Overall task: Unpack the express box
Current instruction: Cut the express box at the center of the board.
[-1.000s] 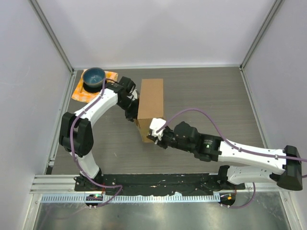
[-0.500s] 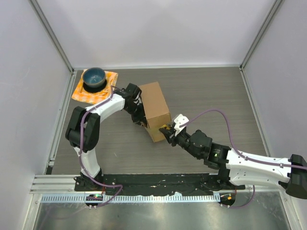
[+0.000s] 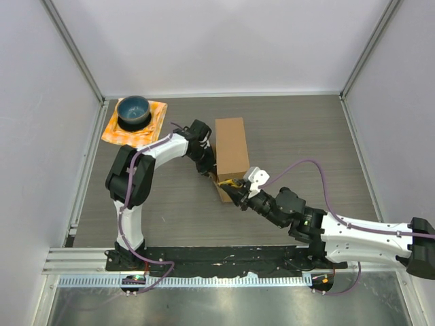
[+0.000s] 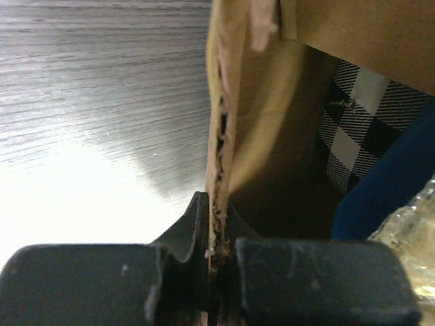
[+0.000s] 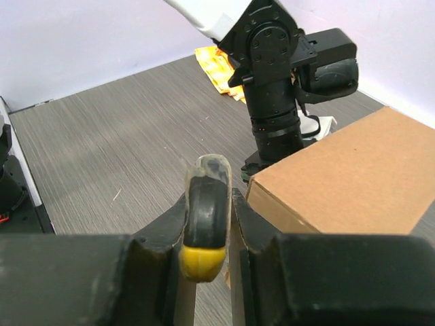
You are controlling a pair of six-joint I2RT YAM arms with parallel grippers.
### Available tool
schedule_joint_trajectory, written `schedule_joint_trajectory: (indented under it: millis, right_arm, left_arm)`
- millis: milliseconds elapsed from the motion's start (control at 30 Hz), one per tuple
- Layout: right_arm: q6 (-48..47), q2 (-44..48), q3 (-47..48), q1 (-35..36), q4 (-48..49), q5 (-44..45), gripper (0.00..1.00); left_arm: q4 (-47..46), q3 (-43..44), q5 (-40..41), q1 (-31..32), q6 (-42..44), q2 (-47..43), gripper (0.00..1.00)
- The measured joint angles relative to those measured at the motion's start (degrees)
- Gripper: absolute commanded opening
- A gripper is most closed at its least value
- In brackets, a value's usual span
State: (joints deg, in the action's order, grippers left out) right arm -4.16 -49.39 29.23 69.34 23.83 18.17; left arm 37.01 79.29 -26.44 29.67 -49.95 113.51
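The express box (image 3: pixel 231 144) is a brown carton lying lengthwise mid-table. My left gripper (image 3: pixel 206 165) is at its near left corner, shut on the edge of a cardboard flap (image 4: pixel 221 129). In the left wrist view the jaws pinch that flap (image 4: pixel 216 227), and the box interior shows a black-and-white checked item (image 4: pixel 355 132), something blue (image 4: pixel 389 182) and crinkled clear wrap (image 4: pixel 410 231). My right gripper (image 3: pixel 230 187) is at the box's near end, shut on a small black tool with a yellow end (image 5: pixel 204 257). The carton (image 5: pixel 360 176) lies just right of that tool.
A blue bowl (image 3: pixel 133 109) sits on an orange cloth (image 3: pixel 155 122) at the back left corner. Grey walls and metal frame posts enclose the table. The left arm's wrist (image 5: pixel 275 81) stands close behind the right gripper (image 5: pixel 209 200).
The box has shifted right and swung, tilting midway. The left arm stretched rightward with the flap. The right arm's elbow drew back while its gripper stayed at the near end.
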Motion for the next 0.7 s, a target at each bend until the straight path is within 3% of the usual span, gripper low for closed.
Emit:
schedule_joint_trajectory:
  millis: [567, 667, 700]
  right_arm:
    - [-0.7, 0.5, -7.8, 1.0, 1.7, 11.4, 0.01]
    - [-0.1, 0.5, -8.1, 1.0, 1.9, 13.0, 0.01]
    - [0.1, 0.7, -8.1, 1.1, 1.8, 13.6, 0.01]
  left_arm:
    - [-0.3, 1.2, 3.2, 1.8, -1.1, 0.7, 0.02]
    - [-0.9, 1.3, 3.5, 2.6, -0.7, 0.8, 0.37]
    - [-0.8, 1.6, 3.3, 2.8, -0.4, 1.0, 0.41]
